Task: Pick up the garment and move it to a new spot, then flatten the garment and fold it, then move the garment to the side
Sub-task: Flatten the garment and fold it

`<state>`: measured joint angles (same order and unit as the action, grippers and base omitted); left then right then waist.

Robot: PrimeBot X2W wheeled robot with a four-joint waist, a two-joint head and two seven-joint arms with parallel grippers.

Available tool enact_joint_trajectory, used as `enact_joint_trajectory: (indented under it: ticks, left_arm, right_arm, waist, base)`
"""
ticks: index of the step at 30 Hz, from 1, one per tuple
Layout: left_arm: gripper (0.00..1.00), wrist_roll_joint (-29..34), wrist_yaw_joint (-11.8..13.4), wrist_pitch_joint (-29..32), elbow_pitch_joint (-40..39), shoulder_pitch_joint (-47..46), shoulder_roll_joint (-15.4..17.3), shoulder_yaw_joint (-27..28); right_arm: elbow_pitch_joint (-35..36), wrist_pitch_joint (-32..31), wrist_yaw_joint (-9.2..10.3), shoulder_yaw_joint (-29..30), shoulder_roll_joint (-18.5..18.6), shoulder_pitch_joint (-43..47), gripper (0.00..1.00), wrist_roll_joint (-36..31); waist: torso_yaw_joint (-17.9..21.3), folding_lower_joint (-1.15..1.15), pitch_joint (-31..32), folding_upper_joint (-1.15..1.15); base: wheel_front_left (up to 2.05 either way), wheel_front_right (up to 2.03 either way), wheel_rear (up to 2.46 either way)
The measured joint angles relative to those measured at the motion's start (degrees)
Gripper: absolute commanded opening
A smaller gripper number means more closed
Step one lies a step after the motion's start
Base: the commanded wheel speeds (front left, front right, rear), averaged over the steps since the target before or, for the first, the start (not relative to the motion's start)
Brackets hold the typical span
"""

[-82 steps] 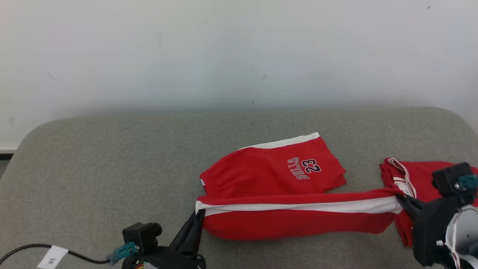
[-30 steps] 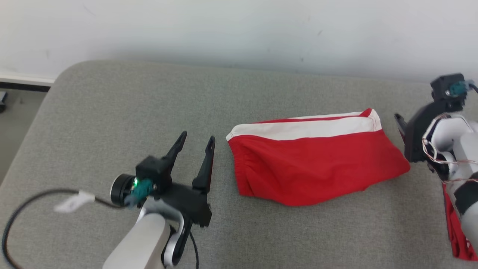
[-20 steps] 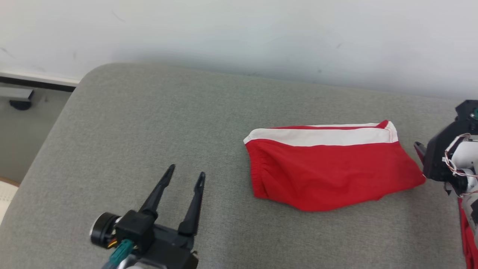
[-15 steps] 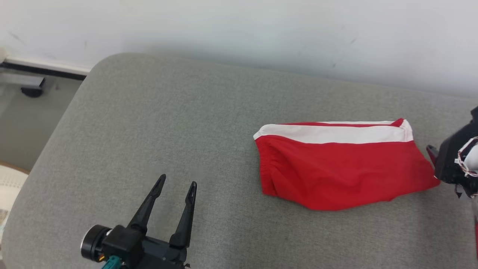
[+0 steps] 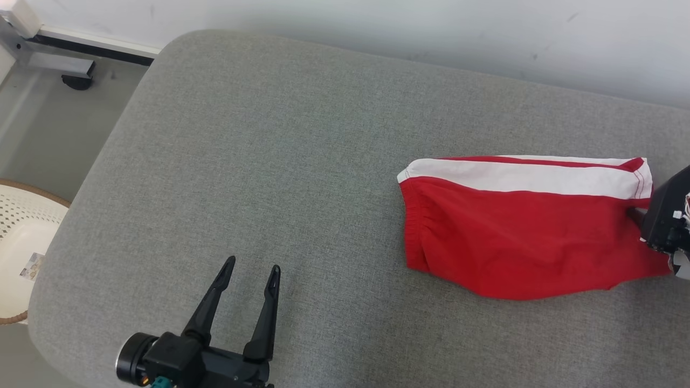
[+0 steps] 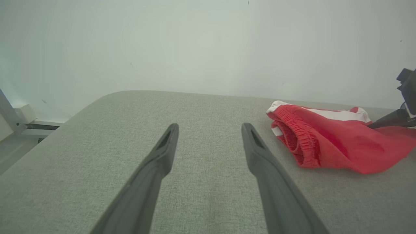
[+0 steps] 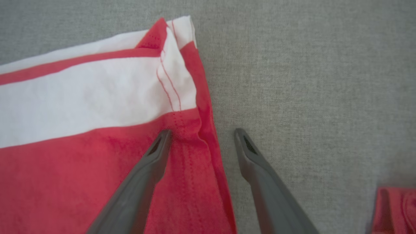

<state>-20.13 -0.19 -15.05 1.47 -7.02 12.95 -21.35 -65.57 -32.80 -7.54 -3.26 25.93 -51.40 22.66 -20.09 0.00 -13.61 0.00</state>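
The garment (image 5: 517, 231) is a pair of red shorts with a white side stripe, lying folded on the right of the grey cushion (image 5: 269, 134). My left gripper (image 5: 253, 265) is open over bare cushion at the lower left, well clear of the garment. In the left wrist view the garment (image 6: 325, 143) lies off to the right of the open left gripper (image 6: 210, 125). My right gripper (image 7: 203, 131) is open at the garment's right hem (image 7: 81, 113). One finger is over the red cloth and the other over the cushion. Its dark body (image 5: 666, 218) hides the garment's right corner.
A white wall runs behind the cushion. Off its left edge are the floor, a round white woven basket (image 5: 21, 242) and a metal frame foot (image 5: 54, 59). Another piece of red cloth (image 7: 393, 208) lies just right of the right gripper.
Both grippers let go of the stretched garment, which now lies folded in half. The left gripper drew back to the lower left. The head camera has swung, shifting the whole picture to the right.
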Motion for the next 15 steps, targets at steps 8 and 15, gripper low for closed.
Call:
enact_joint_trajectory:
  ticks: [8, 15]
  left_arm:
    - [1.0, 0.5, -1.3, 0.0, 1.6, -0.1, -1.7, -0.1]
    - [1.0, 0.9, -1.7, 0.0, 3.4, 0.0, -2.0, 1.0]
  right_arm:
    - [1.6, -4.1, 0.18, -1.5, -1.2, 0.8, 0.0, -0.6]
    - [4.1, -4.3, 0.15, -3.2, -1.5, 4.0, 0.0, -1.7]
  waist:
    - [-0.3, 0.0, 0.9, 0.0]
    - [0.2, 0.0, 3.7, 0.0]
  base:
    - [0.0, 0.0, 0.0]
    - [0.0, 0.0, 0.0]
